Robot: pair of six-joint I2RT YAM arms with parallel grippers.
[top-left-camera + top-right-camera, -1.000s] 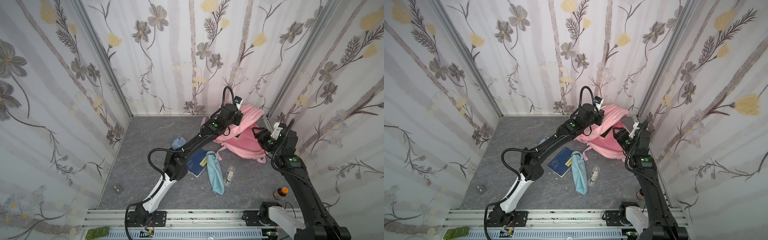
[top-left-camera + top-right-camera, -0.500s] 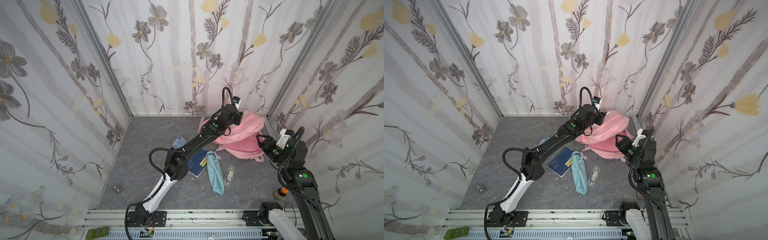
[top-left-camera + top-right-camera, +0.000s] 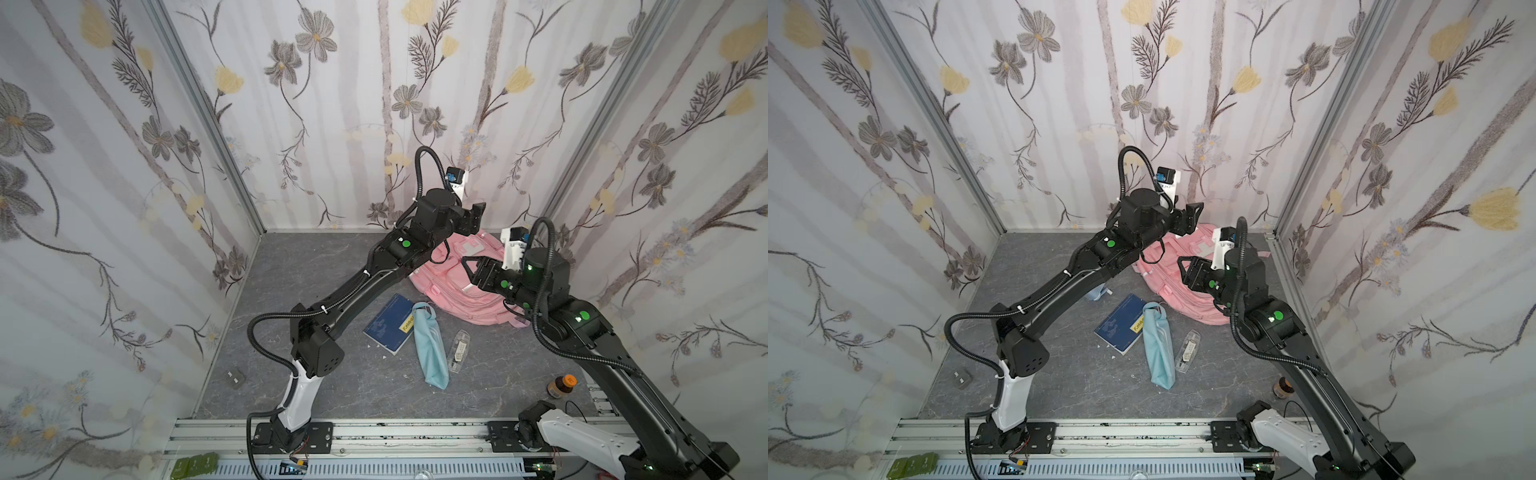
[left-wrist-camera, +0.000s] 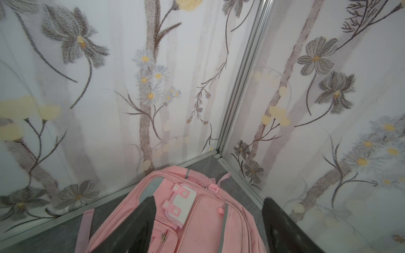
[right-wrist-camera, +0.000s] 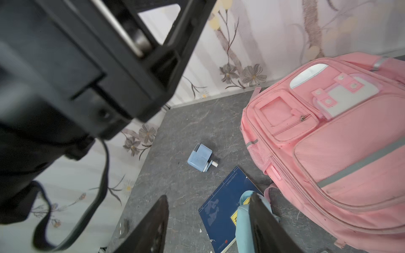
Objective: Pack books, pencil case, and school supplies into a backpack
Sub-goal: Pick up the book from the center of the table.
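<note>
Pink backpack (image 3: pixel 482 307), flat, apparently zipped, far right corner; navy book (image 3: pixel 388 326), light-blue pencil case (image 3: pixel 430 351), clear case (image 3: pixel 458 350) loose nearby; left gripper (image 4: pixel 209 199) wide and right gripper (image 5: pixel 208 197) part open, both empty; advisable: pin fabric, draw main zipper fully.

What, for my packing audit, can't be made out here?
- Backpack inside: its fabric hides it, every view.
- Blue box: left arm covers most in a top view.
- Book label: pencil case overlaps it, top views.
- Clear case contents: too small, top views.
</note>
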